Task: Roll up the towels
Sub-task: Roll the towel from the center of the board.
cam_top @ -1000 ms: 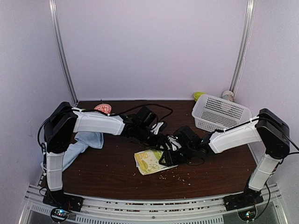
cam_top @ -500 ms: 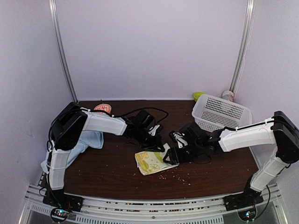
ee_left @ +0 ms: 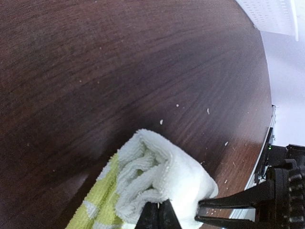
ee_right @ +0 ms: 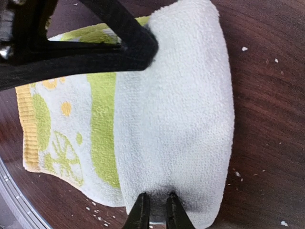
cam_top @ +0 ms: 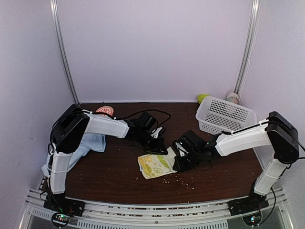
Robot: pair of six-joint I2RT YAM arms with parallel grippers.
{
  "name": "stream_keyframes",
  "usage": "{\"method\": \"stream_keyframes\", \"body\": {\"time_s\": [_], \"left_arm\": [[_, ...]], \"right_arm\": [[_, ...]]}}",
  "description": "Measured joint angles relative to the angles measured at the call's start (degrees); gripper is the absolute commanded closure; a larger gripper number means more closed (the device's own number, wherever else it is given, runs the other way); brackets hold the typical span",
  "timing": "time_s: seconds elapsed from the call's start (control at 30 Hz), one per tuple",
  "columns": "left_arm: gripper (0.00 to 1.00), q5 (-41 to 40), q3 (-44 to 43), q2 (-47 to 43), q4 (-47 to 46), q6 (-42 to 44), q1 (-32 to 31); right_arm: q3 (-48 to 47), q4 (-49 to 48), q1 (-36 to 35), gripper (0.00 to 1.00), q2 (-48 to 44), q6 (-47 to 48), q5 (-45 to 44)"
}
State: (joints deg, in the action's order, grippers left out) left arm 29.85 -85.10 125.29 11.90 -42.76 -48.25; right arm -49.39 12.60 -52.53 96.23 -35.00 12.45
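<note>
The lime-green and cream towel (cam_top: 153, 165) lies at the table's middle front, its right end rolled into a thick white roll (ee_right: 176, 109), with the patterned part (ee_right: 62, 129) flat to the left. My left gripper (ee_left: 159, 215) is shut on the roll's far end (ee_left: 162, 176). My right gripper (ee_right: 155, 211) pinches the roll's near end. In the top view the left gripper (cam_top: 161, 143) and right gripper (cam_top: 175, 162) meet at the roll. The pale blue towel (cam_top: 88, 143) lies crumpled at the left, under the left arm.
A white plastic basket (cam_top: 224, 114) stands at the back right, with a green cup (cam_top: 202, 98) and a white cup (cam_top: 232, 97) behind it. A pink object (cam_top: 105, 110) sits at the back left. Crumbs (cam_top: 178, 179) are scattered near the towel.
The right arm swung out to the right and came back in, its gripper staying at the towel's rolled end. The left arm's shoulder shifted slightly right. The towel stays in place.
</note>
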Motion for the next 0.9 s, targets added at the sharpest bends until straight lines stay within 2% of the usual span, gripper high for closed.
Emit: {"method": "stream_keyframes", "body": {"time_s": [0.1,0.3,0.37,0.57,0.9], "left_arm": [[1.0,0.0,0.0,0.57,0.0,0.02,0.04],[1.0,0.02,0.24,1.14,-0.33,0.04,0.04],[1.0,0.0,0.46,1.14,-0.66,0.04,0.04],[1.0,0.0,1.03,1.14,-1.57,0.09,0.11],[1.0,-0.02,2.14,0.92,-3.28,0.07,0.11]], "right_arm": [[-1.09,0.85,-1.29,0.8,0.42,-0.15,-0.33],[-1.16,2.64,-1.29,0.48,-1.73,-0.42,-1.18],[-1.07,3.45,0.0,0.43,-4.11,-0.5,-1.07],[0.09,0.26,5.42,0.38,-8.37,-2.95,0.55],[8.96,-14.73,9.88,0.41,-3.76,-11.45,10.03]]}}
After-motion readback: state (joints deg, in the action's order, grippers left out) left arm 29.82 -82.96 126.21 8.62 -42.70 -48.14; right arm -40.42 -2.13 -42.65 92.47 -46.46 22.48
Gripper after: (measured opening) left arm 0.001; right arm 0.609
